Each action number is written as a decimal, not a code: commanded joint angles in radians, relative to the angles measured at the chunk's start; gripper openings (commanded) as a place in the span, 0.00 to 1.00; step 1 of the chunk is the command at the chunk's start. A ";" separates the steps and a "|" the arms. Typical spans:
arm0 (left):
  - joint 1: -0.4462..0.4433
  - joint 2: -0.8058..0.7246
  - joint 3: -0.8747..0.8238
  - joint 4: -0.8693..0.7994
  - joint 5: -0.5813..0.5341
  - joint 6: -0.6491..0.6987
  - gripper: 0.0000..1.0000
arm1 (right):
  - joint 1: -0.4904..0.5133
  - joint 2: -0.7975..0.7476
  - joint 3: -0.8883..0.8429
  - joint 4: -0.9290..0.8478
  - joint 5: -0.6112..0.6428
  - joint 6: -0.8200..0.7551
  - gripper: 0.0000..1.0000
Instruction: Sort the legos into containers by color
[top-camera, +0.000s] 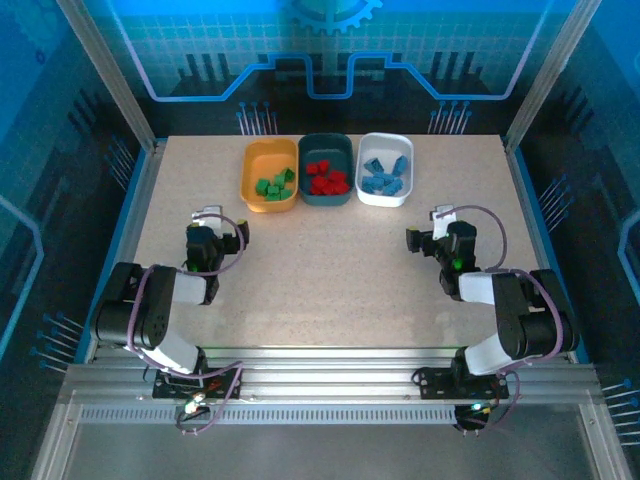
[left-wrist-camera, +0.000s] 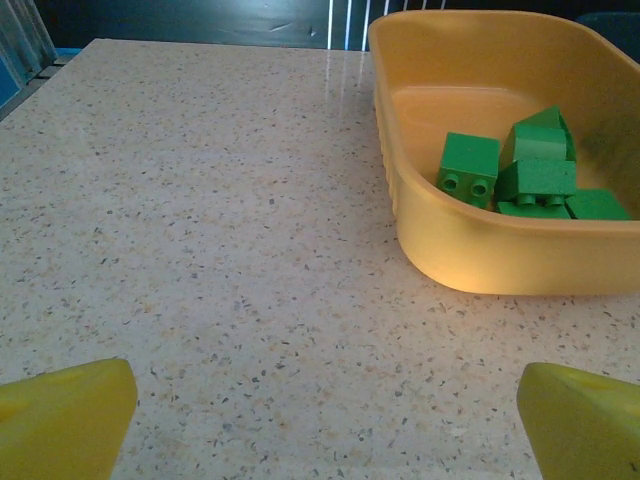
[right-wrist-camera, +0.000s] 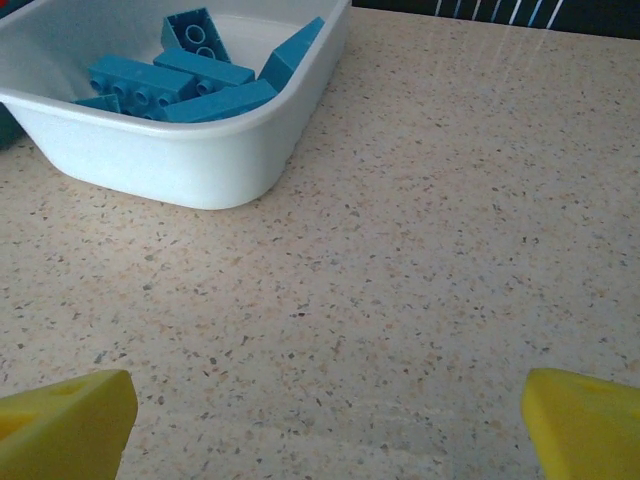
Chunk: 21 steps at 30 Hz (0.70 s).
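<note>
Legos (top-camera: 325, 180) in containers (top-camera: 326, 201); arms (top-camera: 150, 300) low, folded

I get bright, even overhead light on the speckled table (top-camera: 330, 270) inside dim blue enclosure walls (top-camera: 60, 150), soft shadows under the orange-yellow tub (left-wrist-camera: 480, 275) and white tub (right-wrist-camera: 170, 170), a pale streaky sheen along the tabletop's far edge, and yellow fingertips (left-wrist-camera: 60, 420) blurred up close.

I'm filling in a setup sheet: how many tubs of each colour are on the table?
orange-yellow tub: 1
dark teal tub: 1
white tub: 1
Total: 3
</note>
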 joint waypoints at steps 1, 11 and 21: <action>-0.001 -0.013 0.013 -0.003 0.025 0.007 0.99 | 0.011 0.008 0.020 0.036 -0.016 -0.009 1.00; -0.001 -0.013 0.014 -0.003 0.025 0.007 0.99 | 0.009 0.008 0.020 0.036 -0.016 -0.009 1.00; -0.004 -0.014 0.003 0.011 0.075 0.028 0.99 | 0.009 0.008 0.020 0.036 -0.016 -0.009 1.00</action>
